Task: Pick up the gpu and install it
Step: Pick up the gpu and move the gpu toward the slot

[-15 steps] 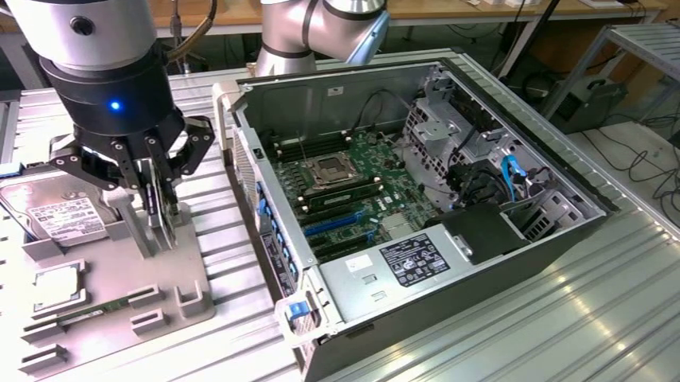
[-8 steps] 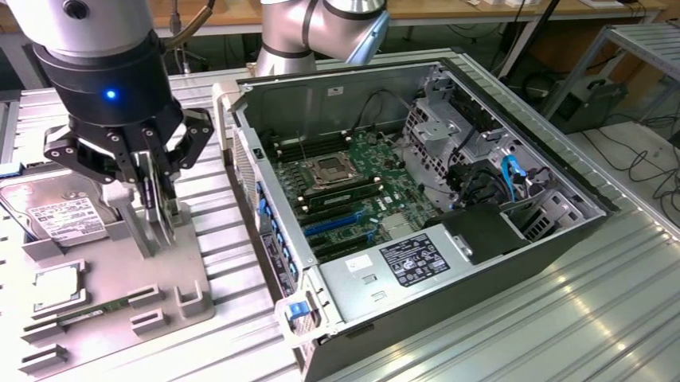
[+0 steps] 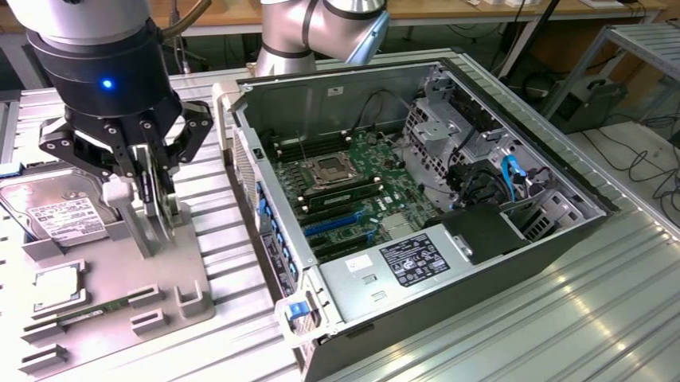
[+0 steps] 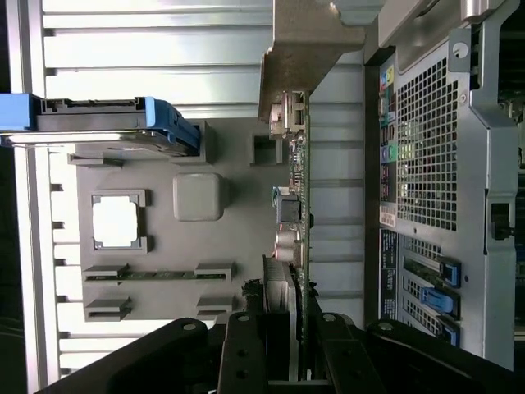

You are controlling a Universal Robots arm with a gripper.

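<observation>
The gripper is grasping the gpu, which is standing on edge at the tray's case-side edge, long axis running along that edge. The hard drive is standing on edge in its holder. The case wall is standing between card and slots.

The exterior camera sits high and off my arm, looking down at a slant over the whole bench. The grey tray lies at the exterior view's left, the open computer case takes the centre and right, and my gripper looms near the lens. My wrist camera rides just behind my gripper, facing down along the fingers, close to the gpu seen edge-on. Both views share the tray, the hard drive and the case's perforated rear wall.
</observation>
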